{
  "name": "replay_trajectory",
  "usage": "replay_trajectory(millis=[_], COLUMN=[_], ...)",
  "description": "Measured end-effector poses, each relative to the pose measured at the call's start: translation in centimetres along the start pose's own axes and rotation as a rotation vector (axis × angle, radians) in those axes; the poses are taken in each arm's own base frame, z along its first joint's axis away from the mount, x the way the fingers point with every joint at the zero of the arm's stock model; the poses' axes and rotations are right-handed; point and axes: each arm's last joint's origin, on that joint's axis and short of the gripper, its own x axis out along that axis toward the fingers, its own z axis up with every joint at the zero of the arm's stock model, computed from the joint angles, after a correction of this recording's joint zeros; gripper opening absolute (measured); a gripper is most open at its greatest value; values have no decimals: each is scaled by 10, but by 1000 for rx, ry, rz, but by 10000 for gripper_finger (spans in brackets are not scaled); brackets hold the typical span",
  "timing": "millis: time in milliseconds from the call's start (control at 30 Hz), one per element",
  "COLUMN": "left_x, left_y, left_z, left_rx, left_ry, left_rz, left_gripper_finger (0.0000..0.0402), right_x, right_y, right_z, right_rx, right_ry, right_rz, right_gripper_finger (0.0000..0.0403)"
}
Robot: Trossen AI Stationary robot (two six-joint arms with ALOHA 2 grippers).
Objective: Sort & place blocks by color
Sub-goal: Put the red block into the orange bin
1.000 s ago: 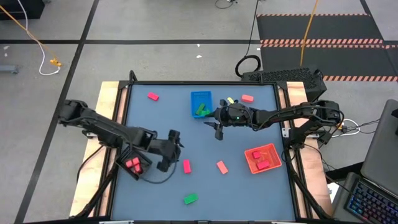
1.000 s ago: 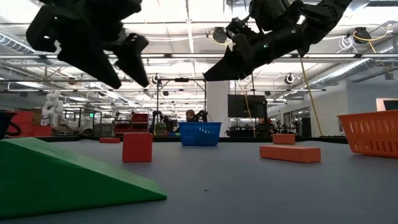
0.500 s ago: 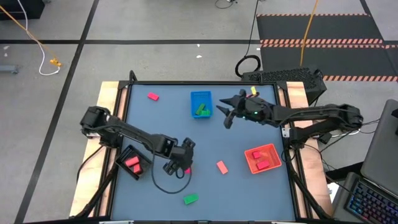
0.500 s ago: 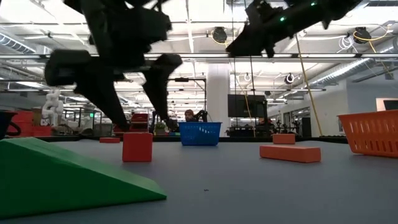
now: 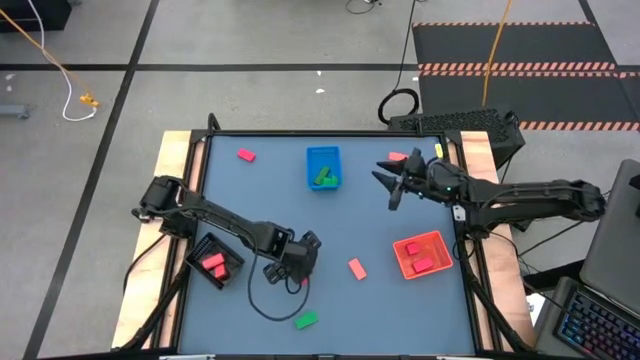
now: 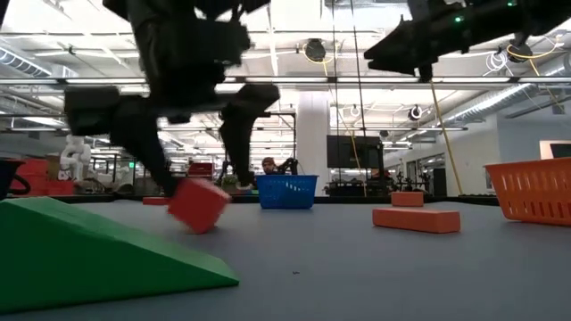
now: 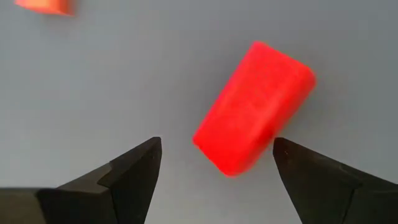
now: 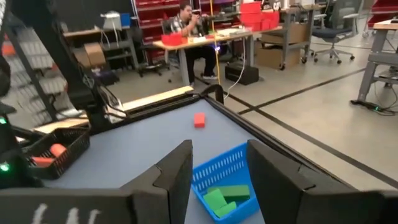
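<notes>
A pink-red block (image 7: 252, 115) lies on the blue-grey table between the two fingers of my open left gripper (image 5: 300, 264), which points steeply down over it near the table's middle. In the low view the block (image 6: 198, 205) is tipped. My right gripper (image 5: 391, 188) hangs high and level at the far right, open and holding nothing, with the blue tray (image 8: 224, 177) and its green blocks ahead of it. The table also carries loose blocks: a salmon one (image 5: 357, 268), a green one (image 5: 306, 320), a pink one (image 5: 246, 154) and a red one (image 5: 398, 157). My left gripper stands open astride the block, coming from above on a slant. One fingertip (image 6: 168, 181) meets the block's upper corner (image 7: 268, 134); the other finger stands clear of it. The block is tilted, resting on one lower edge on the table.
A black tray (image 5: 215, 263) with pink blocks sits at the left edge. A red tray (image 5: 420, 255) with red blocks sits at the right. The blue tray (image 5: 323, 167) is at the far middle. A cable hangs in a loop from my left arm near the gripper.
My left gripper has gone down and toward the table's right onto the pink-red block, rolling as it went. The block, which stood flat, is now tipped. My right gripper has drawn back from the blue tray toward the right edge and risen.
</notes>
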Motion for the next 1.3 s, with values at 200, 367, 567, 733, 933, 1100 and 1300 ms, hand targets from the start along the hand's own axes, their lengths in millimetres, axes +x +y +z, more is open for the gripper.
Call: replay_trajectory(millis=[200, 367, 567, 733, 933, 1100, 1300], left_x=[-2, -2, -3, -3, 11, 27, 22], left_y=[-5, -7, -17, -25, -27, -30, -28], left_z=[0, 4, 12, 18, 19, 17, 15], left_rx=[51, 61, 143, 210, 219, 255, 257], left_ry=[26, 5, -10, -25, -18, 30, 31], left_rz=[-20, -8, -16, -31, -43, -60, -63], left_gripper_finger=[312, 312, 312, 312, 312, 286, 197], right_x=[-13, -17, -17, -18, -19, -19, -19], right_y=[-5, -4, -2, 1, 3, 3, 3], right_z=[-5, -12, -14, -14, -15, -14, -14], right_rx=[72, 111, 119, 126, 125, 125, 107], right_ry=[-27, -12, -6, -2, 1, -1, -7], right_rz=[6, 43, 55, 74, 86, 87, 87], right_gripper_finger=[144, 144, 144, 144, 144, 144, 144])
